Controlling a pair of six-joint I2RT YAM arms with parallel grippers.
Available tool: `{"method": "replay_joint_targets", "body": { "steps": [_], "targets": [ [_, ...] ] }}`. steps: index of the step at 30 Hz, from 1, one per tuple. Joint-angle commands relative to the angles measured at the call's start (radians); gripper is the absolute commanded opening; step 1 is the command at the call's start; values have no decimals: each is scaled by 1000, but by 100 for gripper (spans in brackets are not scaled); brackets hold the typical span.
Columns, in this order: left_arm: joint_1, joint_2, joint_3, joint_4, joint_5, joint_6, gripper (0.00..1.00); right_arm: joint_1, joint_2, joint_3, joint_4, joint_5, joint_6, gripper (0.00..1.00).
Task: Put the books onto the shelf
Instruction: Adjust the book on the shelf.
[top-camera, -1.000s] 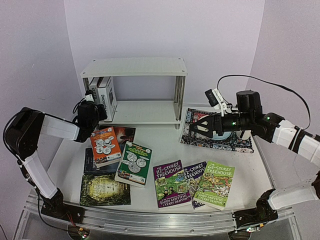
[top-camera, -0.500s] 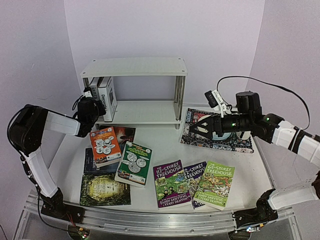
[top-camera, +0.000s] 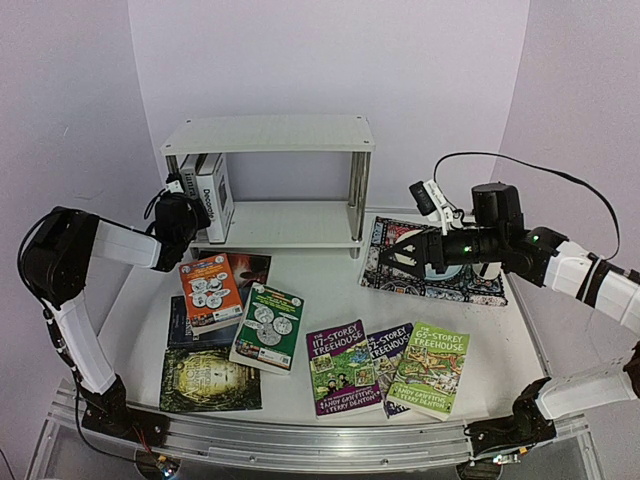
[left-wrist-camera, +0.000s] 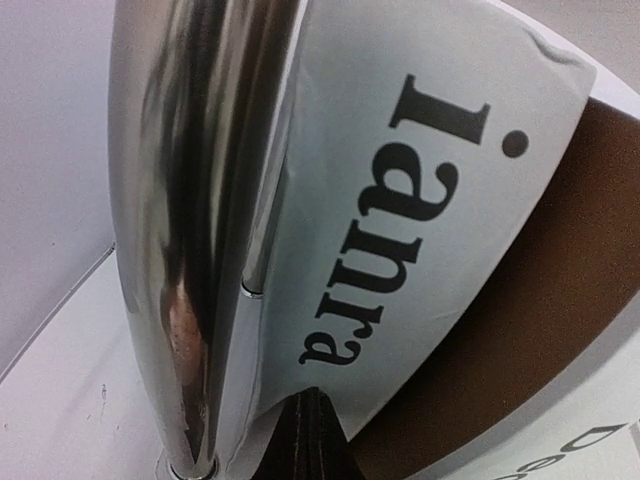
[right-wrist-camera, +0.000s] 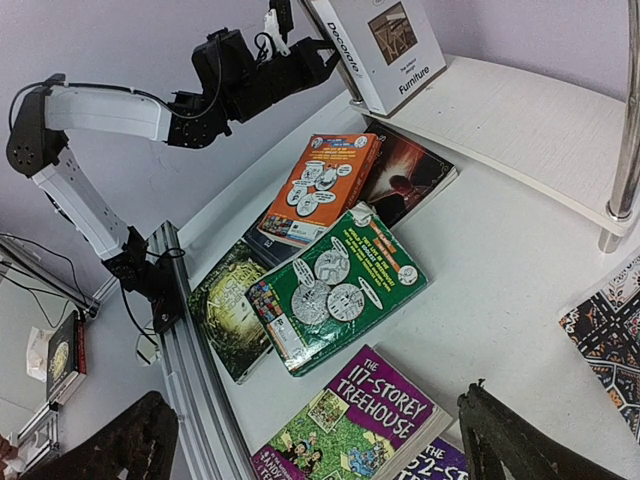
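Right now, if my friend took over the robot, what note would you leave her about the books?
Left fingers: shut, holding nothing, at the lower left end of the shelf, beside the white books.
Right fingers: open, empty, hovering over the mat.
Done: the two white books stand on the lower board.
Left: the orange book, green book, three Treehouse books and the dark books lie on the table. All need shelving.
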Motion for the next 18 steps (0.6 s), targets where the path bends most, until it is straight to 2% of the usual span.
{"method": "replay_joint_targets", "body": {
  "steps": [1, 10, 18],
  "targets": [
    [4, -9, 18, 4, 10, -13, 1, 4, 2, 29, 18, -18, -2, 98],
    [4, -87, -60, 3, 40, -66, 2, 4, 23, 46, 18, -31, -7, 98],
    [4, -192, -147, -3, 50, -42, 1, 4, 16, 31, 18, -30, -11, 98]
  ]
}}
